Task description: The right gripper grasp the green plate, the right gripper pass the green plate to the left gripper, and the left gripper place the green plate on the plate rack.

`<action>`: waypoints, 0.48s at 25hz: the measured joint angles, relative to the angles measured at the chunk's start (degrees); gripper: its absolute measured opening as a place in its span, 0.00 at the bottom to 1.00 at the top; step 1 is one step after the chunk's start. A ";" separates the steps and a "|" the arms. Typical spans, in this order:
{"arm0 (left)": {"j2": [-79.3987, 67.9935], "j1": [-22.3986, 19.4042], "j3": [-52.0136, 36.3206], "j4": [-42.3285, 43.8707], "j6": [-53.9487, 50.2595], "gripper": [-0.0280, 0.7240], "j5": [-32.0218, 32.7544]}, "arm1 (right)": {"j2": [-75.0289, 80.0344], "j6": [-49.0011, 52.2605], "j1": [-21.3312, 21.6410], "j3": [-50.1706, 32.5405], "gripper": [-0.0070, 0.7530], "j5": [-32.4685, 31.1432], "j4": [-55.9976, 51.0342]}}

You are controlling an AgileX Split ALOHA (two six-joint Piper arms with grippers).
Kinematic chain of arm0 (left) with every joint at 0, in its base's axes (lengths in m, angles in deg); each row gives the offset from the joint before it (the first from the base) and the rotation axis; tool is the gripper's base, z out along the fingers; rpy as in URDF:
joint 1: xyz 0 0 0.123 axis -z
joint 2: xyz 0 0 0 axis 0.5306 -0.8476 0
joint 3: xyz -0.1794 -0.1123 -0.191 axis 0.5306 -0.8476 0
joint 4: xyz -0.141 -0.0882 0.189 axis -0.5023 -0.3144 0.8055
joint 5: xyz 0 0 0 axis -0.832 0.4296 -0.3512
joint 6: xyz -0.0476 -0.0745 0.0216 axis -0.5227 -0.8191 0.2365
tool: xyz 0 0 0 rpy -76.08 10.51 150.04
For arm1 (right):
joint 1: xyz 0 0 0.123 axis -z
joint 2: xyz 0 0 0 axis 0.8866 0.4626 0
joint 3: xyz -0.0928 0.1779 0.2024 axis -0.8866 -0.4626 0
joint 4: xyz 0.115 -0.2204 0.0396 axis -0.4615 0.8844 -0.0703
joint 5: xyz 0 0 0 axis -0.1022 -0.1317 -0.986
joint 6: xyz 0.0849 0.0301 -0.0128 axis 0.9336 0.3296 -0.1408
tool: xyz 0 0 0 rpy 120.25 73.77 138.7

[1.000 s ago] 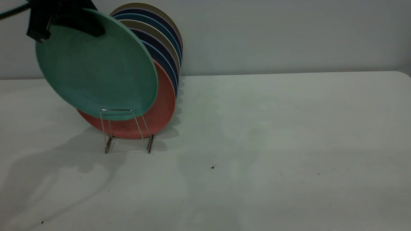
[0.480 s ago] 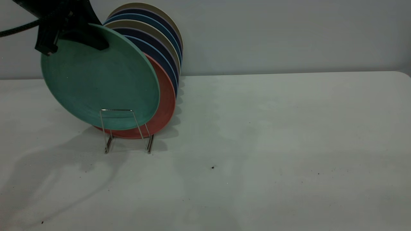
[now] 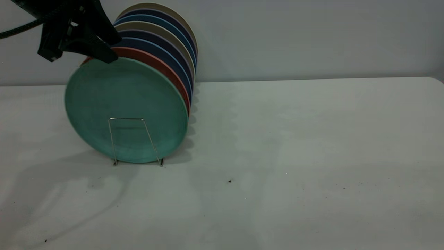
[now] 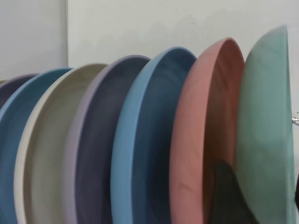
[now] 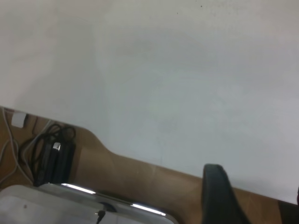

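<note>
The green plate [image 3: 126, 109] stands upright in the front slot of the plate rack [image 3: 125, 118], leaning back against the salmon-pink plate [image 3: 152, 62]. My left gripper [image 3: 102, 55] hangs at the green plate's upper left rim, with its jaws open. In the left wrist view one black finger [image 4: 229, 196] sits between the pink plate [image 4: 196, 140] and the green plate [image 4: 266, 140], and the gripper [image 4: 261, 200] straddles the rim loosely. My right gripper [image 5: 254, 205] is open and empty over the table's edge, out of the exterior view.
Behind the pink plate several dark blue and beige plates [image 3: 166, 41] fill the rack back to the wall. The white table [image 3: 295, 156] stretches to the right of the rack. The right wrist view shows a wooden floor and black cables [image 5: 51, 154] beyond the table edge.
The green plate has dropped down and to the right out of the left gripper's hold into the rack's front slot. The left gripper has moved down a little.
</note>
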 joint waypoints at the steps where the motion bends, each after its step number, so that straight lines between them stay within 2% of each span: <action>1: 0.11 0.00 0.00 0.00 -0.81 0.58 0.00 | 0.00 0.00 0.00 0.00 0.56 0.00 0.28; 5: 1.62 0.00 0.00 0.74 -6.50 0.59 0.88 | 0.00 0.52 0.00 -0.10 0.56 0.13 1.65; 8: 4.52 0.00 0.00 4.41 -12.31 0.59 2.36 | 0.00 1.65 0.00 -0.10 0.56 0.17 2.68; 12: 11.12 0.00 0.00 6.26 -24.36 0.59 5.66 | 0.00 6.32 0.00 -0.10 0.56 0.71 6.54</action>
